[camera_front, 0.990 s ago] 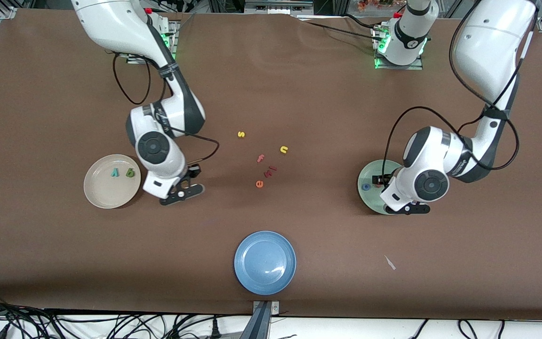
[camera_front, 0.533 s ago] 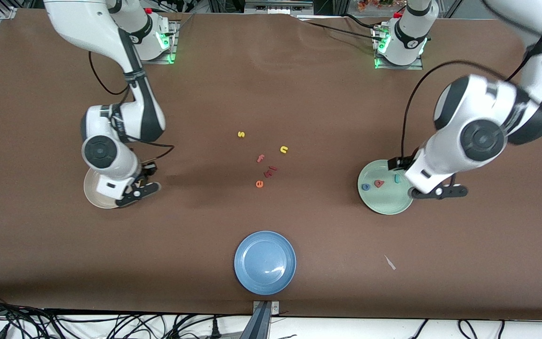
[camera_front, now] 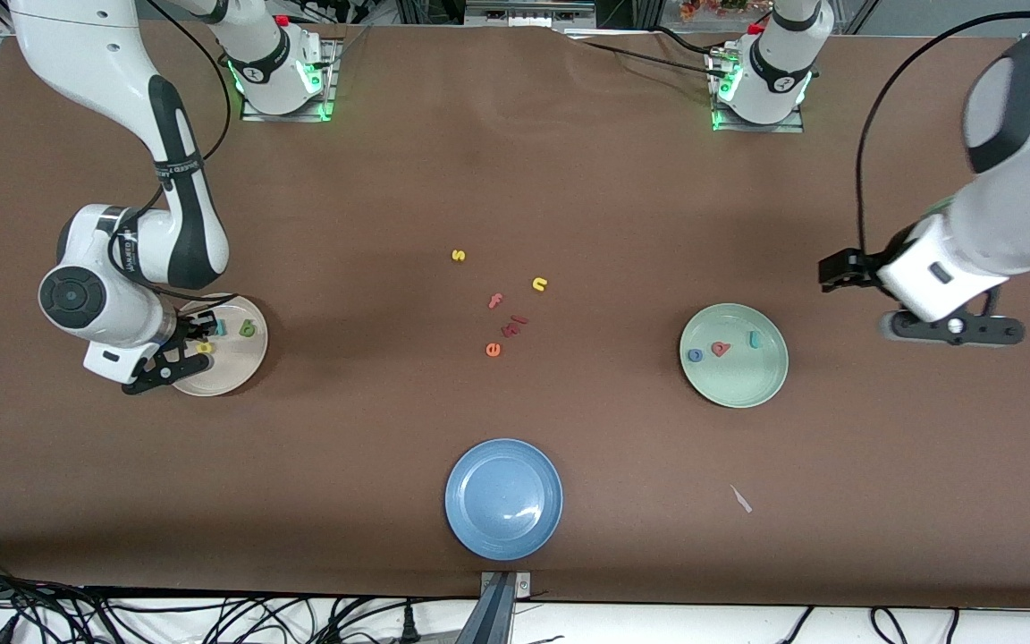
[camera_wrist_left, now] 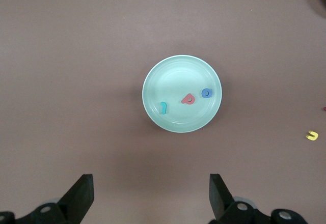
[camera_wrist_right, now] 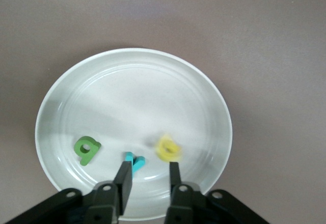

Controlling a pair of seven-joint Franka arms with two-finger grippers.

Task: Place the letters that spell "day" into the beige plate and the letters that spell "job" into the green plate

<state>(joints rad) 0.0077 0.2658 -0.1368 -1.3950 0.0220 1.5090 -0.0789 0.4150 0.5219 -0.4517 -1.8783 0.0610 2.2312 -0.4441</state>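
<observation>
The beige plate point(camera_front: 227, 368) lies at the right arm's end of the table. It holds a green "a" point(camera_front: 248, 329), a teal "y" point(camera_front: 221, 328) and a yellow "d" point(camera_front: 204, 347). My right gripper point(camera_front: 200, 334) hangs low over this plate. In the right wrist view its fingers point(camera_wrist_right: 122, 179) stand apart with nothing between them, and the yellow "d" point(camera_wrist_right: 168, 148) shows blurred just past their tips. The green plate point(camera_front: 738, 385) holds a blue "o" point(camera_front: 696, 355), a red "b" point(camera_front: 721, 349) and a teal "j" point(camera_front: 755, 339). My left gripper point(camera_front: 841, 270) is high up toward the left arm's end, wide open and empty.
Loose letters lie mid-table: yellow "s" point(camera_front: 458, 256), yellow "n" point(camera_front: 540, 284), orange "f" point(camera_front: 495, 300), orange "e" point(camera_front: 493, 350) and small dark red pieces point(camera_front: 515, 323). A blue plate point(camera_front: 503, 498) sits near the front edge. A white paper scrap point(camera_front: 740, 498) lies nearer the camera than the green plate.
My right arm swung over the beige plate with the yellow "d", and its fingers parted. My left arm lifted off the green plate and drew back toward its end.
</observation>
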